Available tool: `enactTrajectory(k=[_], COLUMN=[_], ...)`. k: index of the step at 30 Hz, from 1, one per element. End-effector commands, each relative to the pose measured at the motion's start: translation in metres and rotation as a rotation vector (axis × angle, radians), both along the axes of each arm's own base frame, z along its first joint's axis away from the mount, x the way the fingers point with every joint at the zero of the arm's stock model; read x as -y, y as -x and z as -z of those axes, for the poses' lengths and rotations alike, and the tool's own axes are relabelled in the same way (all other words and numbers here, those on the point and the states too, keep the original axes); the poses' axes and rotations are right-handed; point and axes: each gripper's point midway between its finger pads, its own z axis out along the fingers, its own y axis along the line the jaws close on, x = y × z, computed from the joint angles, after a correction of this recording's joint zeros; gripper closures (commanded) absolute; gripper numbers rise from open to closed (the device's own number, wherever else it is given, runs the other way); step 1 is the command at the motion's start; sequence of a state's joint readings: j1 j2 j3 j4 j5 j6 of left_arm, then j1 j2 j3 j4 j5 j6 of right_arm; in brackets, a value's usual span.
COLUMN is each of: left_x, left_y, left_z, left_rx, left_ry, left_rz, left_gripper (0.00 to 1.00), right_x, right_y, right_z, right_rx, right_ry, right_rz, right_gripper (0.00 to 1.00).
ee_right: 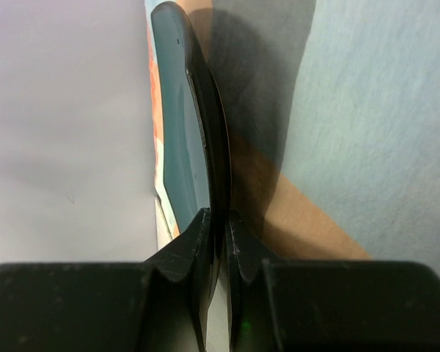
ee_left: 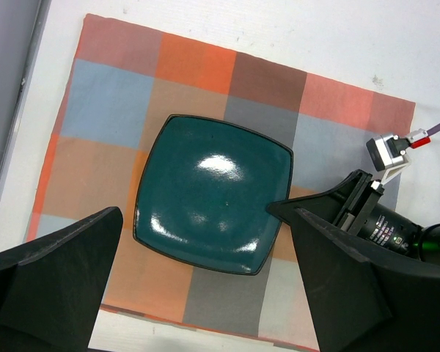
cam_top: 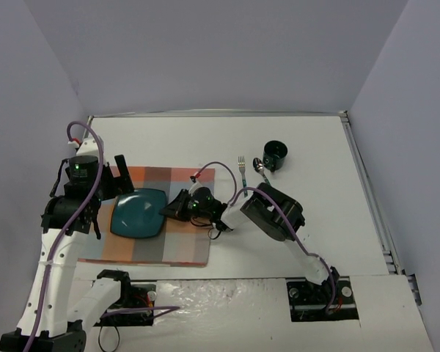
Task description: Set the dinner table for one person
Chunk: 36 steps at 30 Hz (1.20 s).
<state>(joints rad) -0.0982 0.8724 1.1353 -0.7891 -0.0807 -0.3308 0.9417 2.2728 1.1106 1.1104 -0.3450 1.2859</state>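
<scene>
A teal square plate (cam_top: 138, 213) lies on the checked placemat (cam_top: 180, 246) on the white dinner table (cam_top: 330, 220). My right gripper (cam_top: 172, 207) is shut on the plate's right rim; the right wrist view shows the rim (ee_right: 213, 147) edge-on, pinched between the fingers. In the left wrist view the plate (ee_left: 209, 191) sits mid-mat with the right gripper (ee_left: 308, 209) at its right edge. My left gripper (cam_top: 108, 192) hovers open and empty over the mat's left part. A fork (cam_top: 243, 170), a spoon (cam_top: 260, 170) and a dark cup (cam_top: 275, 153) rest to the right of the mat.
Grey walls close the table at the back and sides. The right arm's purple cable (cam_top: 220, 167) loops above the mat's right edge. The table's metal edge trim (cam_top: 367, 183) runs along the right.
</scene>
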Motion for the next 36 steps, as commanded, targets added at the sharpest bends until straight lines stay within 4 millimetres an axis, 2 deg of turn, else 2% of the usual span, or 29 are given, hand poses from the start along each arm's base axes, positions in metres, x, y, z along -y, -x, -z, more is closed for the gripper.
enactTrajectory(k=[1, 14, 26, 30, 36], left_x=[-0.001, -0.001, -0.001, 0.0, -0.001], left_y=[-0.004, -0.004, -0.003, -0.003, -0.003], left_z=[-0.012, -0.009, -0.008, -0.008, -0.009], left_rx=[0.048, 0.047, 0.045, 0.047, 0.048], left_ry=[-0.017, -0.017, -0.014, -0.012, -0.012], left_rz=[0.001, 0.001, 0.003, 0.005, 0.004], left_gripper=[0.03, 0.03, 0.03, 0.03, 0.03], right_x=[-0.019, -0.016, -0.008, -0.005, -0.006], right_y=[0.0, 0.005, -0.004, -0.008, -0.012], right_z=[-0.156, -0.124, -0.099, -0.093, -0.095], right_rx=[0.261, 0.199, 0.205, 0.206, 0.231], right_ry=[-0.46, -0.391, -0.237, -0.196, -0.168], right_rz=[-0.041, -0.06, -0.062, -0.056, -0.061], right_gripper=[1.0, 0.98, 0.55, 0.48, 0.45])
